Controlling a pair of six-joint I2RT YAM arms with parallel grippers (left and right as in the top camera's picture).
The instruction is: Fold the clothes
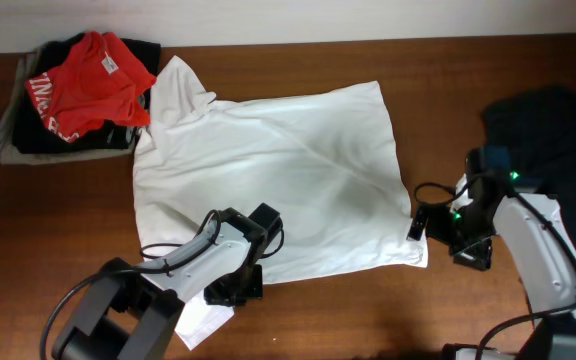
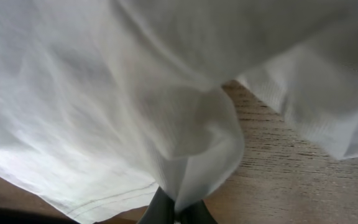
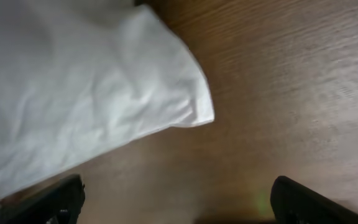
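The white T-shirt (image 1: 278, 170) lies spread across the middle of the table, with one part of it poking out under the left arm. My left gripper (image 1: 240, 288) sits at the shirt's near-left edge. In the left wrist view that gripper (image 2: 178, 214) is shut on a pinched fold of the white fabric (image 2: 185, 137), which rises bunched from the wood. My right gripper (image 1: 420, 222) is by the shirt's near-right corner. Its fingers (image 3: 61, 199) stand wide apart over bare wood, open with nothing between them, and the shirt corner (image 3: 123, 93) lies just ahead, untouched.
A pile of red and black garments (image 1: 78, 90) sits at the back left, close to the shirt's sleeve. A black garment (image 1: 558, 130) lies at the right edge behind the right arm. Bare wood table (image 1: 388, 310) shows along the front.
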